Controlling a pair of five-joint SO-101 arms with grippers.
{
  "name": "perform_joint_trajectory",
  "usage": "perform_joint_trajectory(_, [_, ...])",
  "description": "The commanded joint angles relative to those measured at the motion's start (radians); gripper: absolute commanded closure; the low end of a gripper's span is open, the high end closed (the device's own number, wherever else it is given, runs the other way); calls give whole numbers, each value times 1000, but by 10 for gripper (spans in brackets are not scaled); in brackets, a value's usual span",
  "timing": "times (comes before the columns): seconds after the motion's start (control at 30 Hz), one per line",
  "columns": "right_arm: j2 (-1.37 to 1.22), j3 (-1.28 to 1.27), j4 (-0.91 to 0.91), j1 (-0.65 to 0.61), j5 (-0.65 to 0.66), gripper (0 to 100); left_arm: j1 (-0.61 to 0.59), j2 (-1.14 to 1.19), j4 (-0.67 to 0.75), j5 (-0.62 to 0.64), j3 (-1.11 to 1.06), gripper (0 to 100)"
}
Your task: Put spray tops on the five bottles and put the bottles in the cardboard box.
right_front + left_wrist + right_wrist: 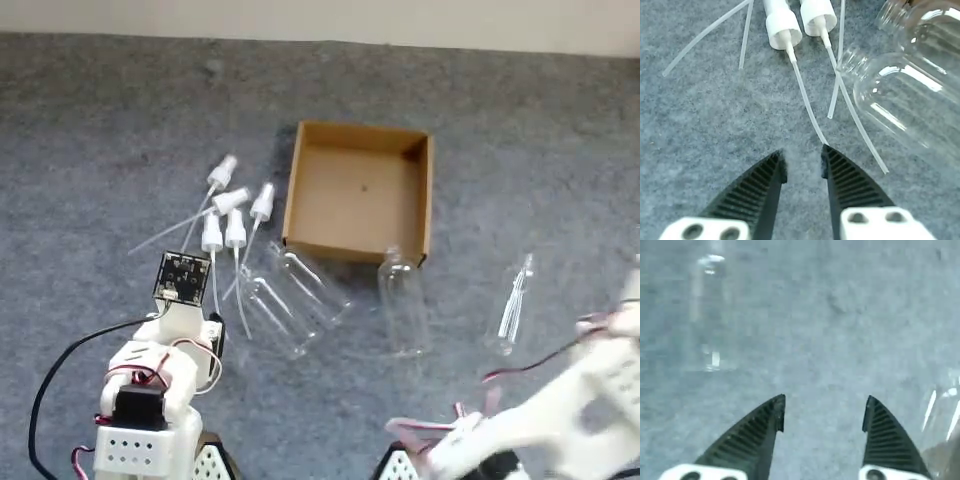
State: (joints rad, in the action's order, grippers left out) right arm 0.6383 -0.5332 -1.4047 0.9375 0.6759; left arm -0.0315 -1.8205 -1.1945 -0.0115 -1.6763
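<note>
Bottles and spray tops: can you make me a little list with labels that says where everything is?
box: open, no bottles inside
spray tops: five, loose, bunched beside the box
bottles: four I can count, clear, lying down near the box
left gripper: open, by one spray top's tube
right gripper: open, over the grey mat

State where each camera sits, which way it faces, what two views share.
High view: fixed overhead, looking down on cardboard box, spray tops, bottles; left arm, right arm at near edge.
Left wrist view: on left arm, facing down past open left tool at spray tops, bottles.
Right wrist view: on right arm, facing carpet past open right tool; bottles nearby.
Shared: high and left wrist views show the same spray tops.
</note>
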Motion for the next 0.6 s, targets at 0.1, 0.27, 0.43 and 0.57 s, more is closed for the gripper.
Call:
perform_joint_trajectory(0.1, [-380,311,-13,272,107,780,4,-1,-5,5,-18,920])
perform_joint_trajectory(0.27, [-516,460,-16,433,259,729,4,-1,-5,5,-18,920])
perform_joint_trajectory(0.43, [-633,595,-16,487,347,691,4,-1,-5,5,-18,921])
perform_joint_trajectory(0.57, [-756,688,-18,487,341,688,2,-1,-5,5,-18,922])
